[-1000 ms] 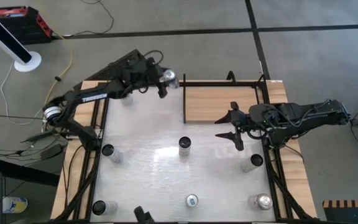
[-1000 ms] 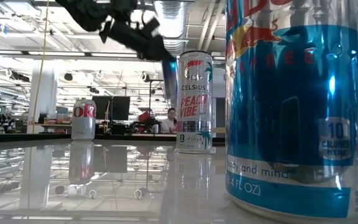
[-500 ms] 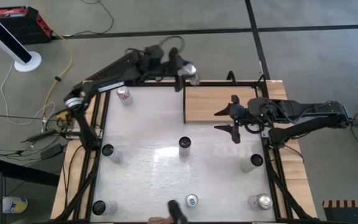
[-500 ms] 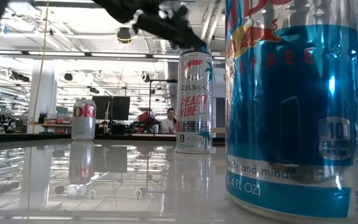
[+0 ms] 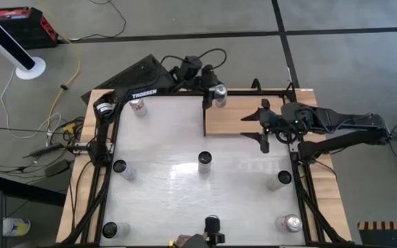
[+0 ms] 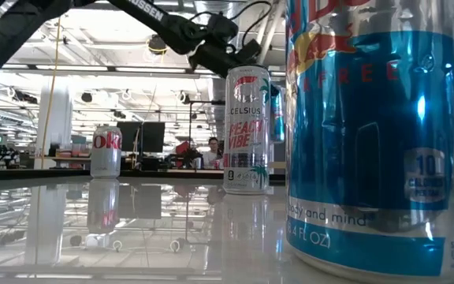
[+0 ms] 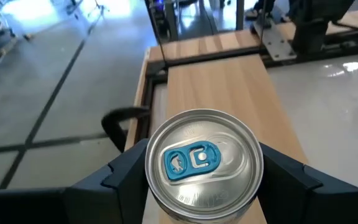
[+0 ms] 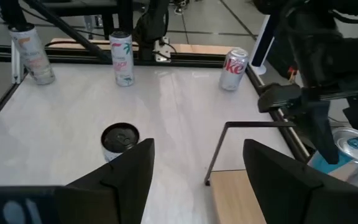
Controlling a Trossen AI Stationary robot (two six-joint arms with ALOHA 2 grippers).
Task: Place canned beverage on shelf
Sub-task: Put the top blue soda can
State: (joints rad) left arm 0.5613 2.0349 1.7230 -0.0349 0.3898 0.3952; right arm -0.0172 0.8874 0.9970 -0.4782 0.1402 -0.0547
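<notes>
The canned beverage (image 7: 201,158) is a silver-topped can with a blue tab. It stands upright in my left gripper (image 5: 219,93), over the far left corner of the shelf (image 5: 247,116), a tan wood panel with black rails. The right wrist view shows the can (image 8: 355,146) beside the shelf's corner rail. In the low view only a blue strip of the can (image 6: 277,102) shows behind a Celsius can. My right gripper (image 5: 256,131) hangs open over the shelf's right part, with nothing between its fingers. My left gripper pinches the can's side wall (image 7: 151,180) just under the top rim, one finger (image 7: 126,177) on each side. The fingers come from the table's left, nearly level and slanting a little down. The can stays upright, top up; its base is hidden.
Several more cans stand on the white tabletop: a Diet Coke (image 5: 138,105) at the far left, one in the middle (image 5: 205,160), others along the left, right and near edges. A big blue can (image 6: 373,134) fills the low view's right. A hand with a dark object (image 5: 212,226) shows at the near edge.
My left gripper has carried the can along the far edge toward the table's right, from beside the Diet Coke to the shelf's far left corner, with the can staying upright. My right gripper has drifted a little toward the far edge. The dark object at the near edge has moved right.
</notes>
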